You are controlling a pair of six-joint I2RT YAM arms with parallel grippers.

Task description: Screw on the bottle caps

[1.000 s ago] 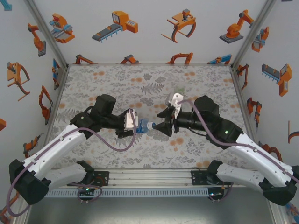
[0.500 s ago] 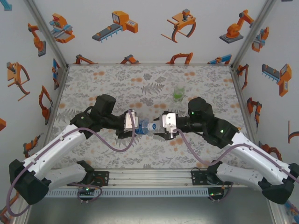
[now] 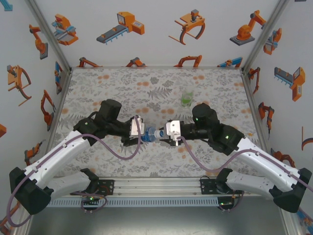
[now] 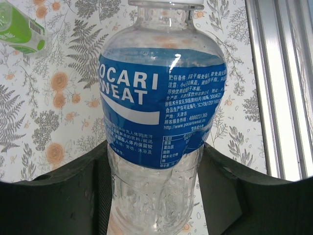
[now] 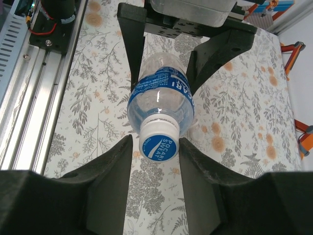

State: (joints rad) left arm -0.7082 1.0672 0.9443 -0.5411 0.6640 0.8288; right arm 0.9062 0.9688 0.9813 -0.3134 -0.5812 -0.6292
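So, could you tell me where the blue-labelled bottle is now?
In the top view, the blue-labelled bottle is held sideways over the table, near centre, by the left gripper, its cap between the fingers of the right gripper.

the bottle [image 4: 161, 58] is clear, shiny plastic with a glossy blue label [image 4: 161, 107]. its cap [image 5: 158, 142] is smooth white plastic. the right gripper [image 5: 155, 141] has dull black fingers [image 5: 105, 181]. the rail [image 4: 279, 88] is shiny ribbed metal.

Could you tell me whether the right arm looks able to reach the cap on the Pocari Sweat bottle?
Probably yes: the cap sits between the fingers of the right gripper, nothing in the way, while the left gripper holds the Pocari Sweat bottle.
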